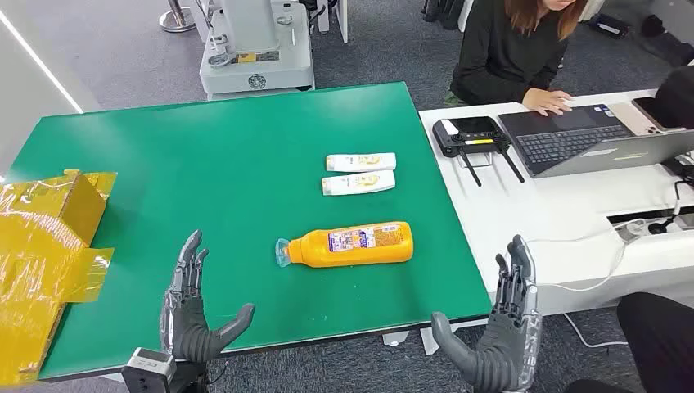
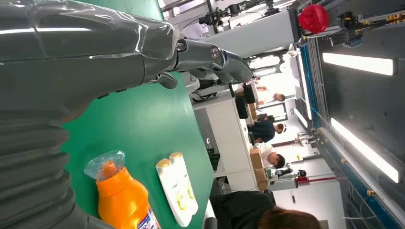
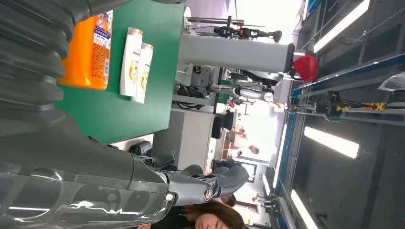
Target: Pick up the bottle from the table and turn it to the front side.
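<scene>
Fingers spread and holding nothing on both hands: left hand raised over near edge of green desk, right hand just off its near right corner. They flank the work, seemingly poised ahead of a reach. One orange bottle lies on its side, near-centre of desk, clear cap pointing left, label up, apart from both hands. Two white tubes lie side by side, just beyond it. One yellow box at left edge.
</scene>
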Controlling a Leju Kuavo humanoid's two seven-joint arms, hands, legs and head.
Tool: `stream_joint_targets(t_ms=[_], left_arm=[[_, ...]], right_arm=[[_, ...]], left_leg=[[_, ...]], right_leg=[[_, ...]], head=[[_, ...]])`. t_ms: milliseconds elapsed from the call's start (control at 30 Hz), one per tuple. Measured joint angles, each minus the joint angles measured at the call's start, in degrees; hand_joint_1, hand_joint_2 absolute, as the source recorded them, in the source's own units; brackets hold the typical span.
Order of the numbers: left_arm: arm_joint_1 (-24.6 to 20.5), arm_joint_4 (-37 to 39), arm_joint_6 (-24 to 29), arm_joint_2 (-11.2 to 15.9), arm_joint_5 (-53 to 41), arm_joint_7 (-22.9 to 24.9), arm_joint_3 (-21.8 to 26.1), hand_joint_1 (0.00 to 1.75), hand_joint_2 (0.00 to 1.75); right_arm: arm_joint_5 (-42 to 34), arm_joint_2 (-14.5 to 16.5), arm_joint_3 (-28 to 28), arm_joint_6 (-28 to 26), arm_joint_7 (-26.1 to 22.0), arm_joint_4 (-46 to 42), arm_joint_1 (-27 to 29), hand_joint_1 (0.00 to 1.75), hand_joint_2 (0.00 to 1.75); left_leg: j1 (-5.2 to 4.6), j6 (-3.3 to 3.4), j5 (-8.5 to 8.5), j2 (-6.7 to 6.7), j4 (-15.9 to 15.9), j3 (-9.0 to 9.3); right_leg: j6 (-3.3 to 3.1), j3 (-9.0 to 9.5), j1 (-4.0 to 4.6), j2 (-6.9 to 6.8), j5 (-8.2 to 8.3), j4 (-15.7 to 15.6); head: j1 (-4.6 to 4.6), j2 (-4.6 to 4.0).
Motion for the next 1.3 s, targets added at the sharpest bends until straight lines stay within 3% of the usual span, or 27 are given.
stream_joint_targets(t_ms=[833,1033,1300], left_arm=[[-0.44,0.02,-3.31,-1.18,-1.31,0.92,0.00,0.00,1.75],[-2.84,0.96,-5.13,-2.19,-1.50,0.93,-0.21,0.00,1.75],[-6.48,3.37,-5.56,-3.42,-0.96,0.98,-1.31,0.00,1.75]], right_arm=[[5.62,0.82,-1.40,0.00,2.91,-2.15,1.27,0.00,1.75],[21.13,-1.01,-2.45,0.25,10.40,-0.24,-1.25,0.00,1.75],[40.92,-1.90,-4.50,3.45,15.75,12.82,-15.33,0.00,1.75]], left_leg=[[0.00,0.00,0.00,0.00,0.00,0.00],[0.00,0.01,0.01,0.02,0.00,0.00],[-0.01,0.06,0.09,0.21,0.03,0.07]], right_leg=[[0.00,0.00,0.00,0.00,0.00,0.00],[0.00,0.01,0.00,0.02,0.03,0.00],[0.06,0.02,-0.01,0.19,0.21,0.01]], head=[[-0.01,0.00],[-0.01,0.00],[-0.01,0.00]])
